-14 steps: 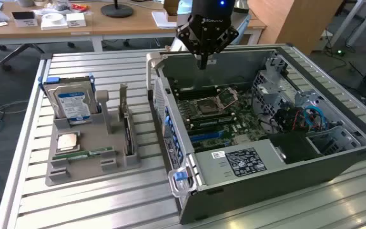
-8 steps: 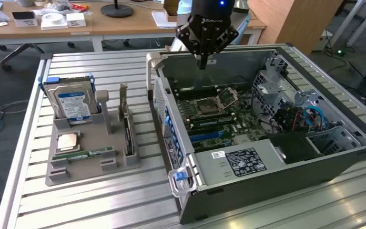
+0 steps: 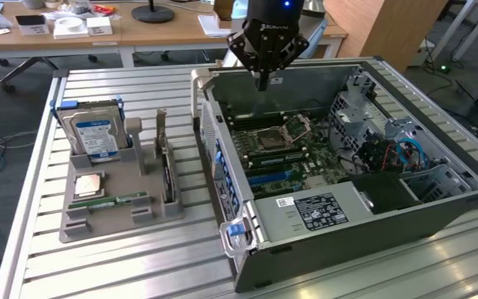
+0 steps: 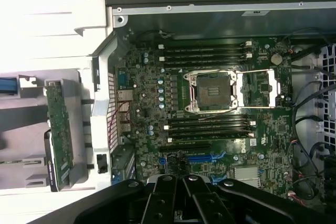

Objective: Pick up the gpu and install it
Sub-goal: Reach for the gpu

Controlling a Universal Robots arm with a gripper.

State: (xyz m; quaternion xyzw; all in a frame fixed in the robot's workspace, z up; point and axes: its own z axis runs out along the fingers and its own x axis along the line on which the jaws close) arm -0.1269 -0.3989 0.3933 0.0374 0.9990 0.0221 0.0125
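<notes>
On the exterior view's left, on the slatted metal table (image 3: 122, 268), I see a grey holder (image 3: 119, 218). A hard drive with a blue label (image 3: 96, 134) stands upright at its far end. Nearer the camera, a processor chip (image 3: 87, 185) and a narrow green RAM stick (image 3: 110, 201) lie flat in their recesses.

Along the holder's side nearest the computer, the gpu (image 3: 168, 177) stands on edge in its slot, with its silver bracket at the far end. It is untouched and well apart from the claw. From the wrist camera I see it as a green board (image 4: 59, 129) just outside the case wall.

Further right sits the open computer case (image 3: 248, 249), lying on its side. The motherboard (image 3: 281, 146) faces up, with the empty processor socket (image 3: 287, 129) near its middle. The claw (image 3: 261, 80) hangs above the far edge of the case, over the motherboard, with its fingers drawn together tip to tip. In the wrist view the claw (image 4: 181, 182) looks straight down at the board (image 4: 210, 129).

Toward the exterior view's right, a labelled power supply (image 3: 322, 208) fills the near corner. Blue cables (image 3: 409, 152) loop beside the drive cage.
</notes>
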